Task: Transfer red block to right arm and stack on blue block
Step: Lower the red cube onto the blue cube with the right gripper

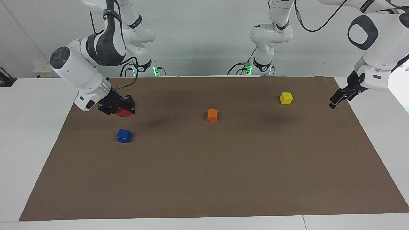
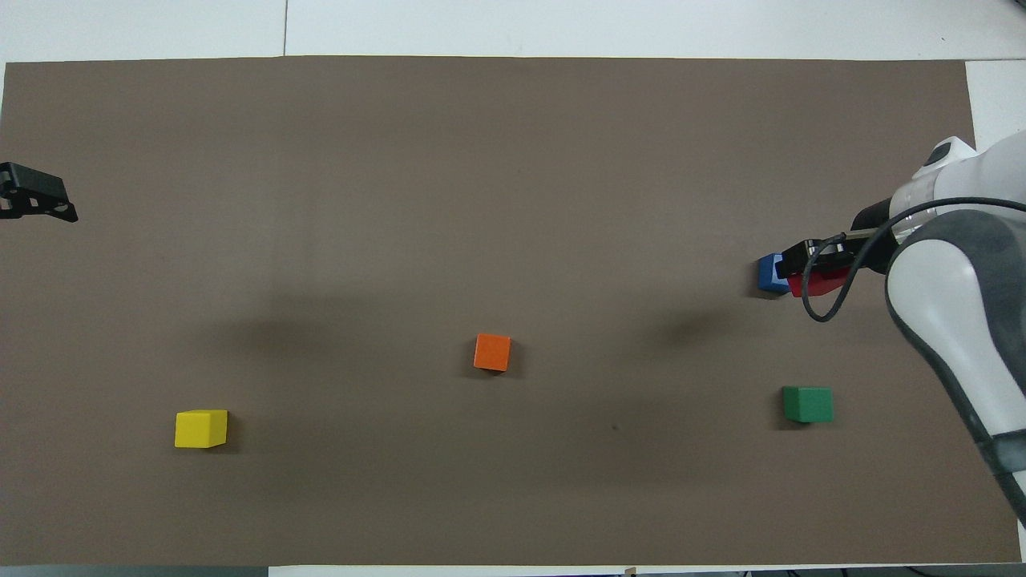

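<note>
- Right gripper hangs in the air at the right arm's end of the brown mat, its fingers closed on the red block, which shows tilted between them.
- Red block: one, held off the mat; in the facing view it is apart from the blue block, with mat visible between the two.
- Blue block: one, resting on the mat; in the overhead view the gripper and its red block partly cover it, so the held block is over or just beside it, not touching.
- Right arm: one, reaching in from its base, with a thin black cable looping at the wrist.
- Green block: one, on the mat nearer to the robots than the blue block; only the overhead view shows it.
- Orange block: one, near the middle of the mat.
- Yellow block: one, toward the left arm's end.
- Left gripper: waits raised over the mat's edge at the left arm's end, holding nothing; whether its fingers are apart cannot be told.
- Count: five blocks, two arms.
</note>
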Robot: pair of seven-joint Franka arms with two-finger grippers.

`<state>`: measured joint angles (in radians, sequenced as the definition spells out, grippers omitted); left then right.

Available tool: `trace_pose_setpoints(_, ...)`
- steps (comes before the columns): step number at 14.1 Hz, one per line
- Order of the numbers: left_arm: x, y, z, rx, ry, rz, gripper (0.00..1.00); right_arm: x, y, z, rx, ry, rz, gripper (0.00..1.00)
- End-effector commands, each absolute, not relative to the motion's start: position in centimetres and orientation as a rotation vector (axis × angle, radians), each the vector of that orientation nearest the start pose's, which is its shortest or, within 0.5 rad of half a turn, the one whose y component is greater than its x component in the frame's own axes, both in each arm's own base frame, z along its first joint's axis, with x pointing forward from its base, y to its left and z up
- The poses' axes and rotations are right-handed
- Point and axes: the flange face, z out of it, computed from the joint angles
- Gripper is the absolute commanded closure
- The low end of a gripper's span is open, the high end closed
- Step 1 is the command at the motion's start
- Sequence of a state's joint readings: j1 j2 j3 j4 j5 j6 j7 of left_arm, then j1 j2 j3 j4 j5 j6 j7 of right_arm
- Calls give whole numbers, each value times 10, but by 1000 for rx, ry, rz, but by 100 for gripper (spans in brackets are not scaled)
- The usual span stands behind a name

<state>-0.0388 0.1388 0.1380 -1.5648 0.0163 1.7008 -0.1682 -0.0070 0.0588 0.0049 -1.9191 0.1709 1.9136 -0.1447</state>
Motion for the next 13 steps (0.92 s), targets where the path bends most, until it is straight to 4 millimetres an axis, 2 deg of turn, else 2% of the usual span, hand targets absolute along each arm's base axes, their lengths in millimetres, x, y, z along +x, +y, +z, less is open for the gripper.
trace_pose_setpoints(1,598,29,545,-3064,-244,77,0,563,16,436,-3093,-84,-48,100)
trace_pose_setpoints(3,593,11,541,-3079,-192,87,0,566,11,420,-3164,-100,-143,100)
trace_pose_setpoints(6,581,-17,538,-3088,-66,104,0,570,11,393,-3234,-23,-236,100)
trace_pose_setpoints(7,582,-22,541,-3091,-19,91,0,572,4,387,-3233,10,-241,100)
trace_pose_setpoints(9,592,-16,546,-3096,55,-27,0,576,2,372,-3227,76,-238,100)
trace_pose_setpoints(13,602,-23,547,-3121,26,-123,0,568,3,349,-3215,133,-247,100)
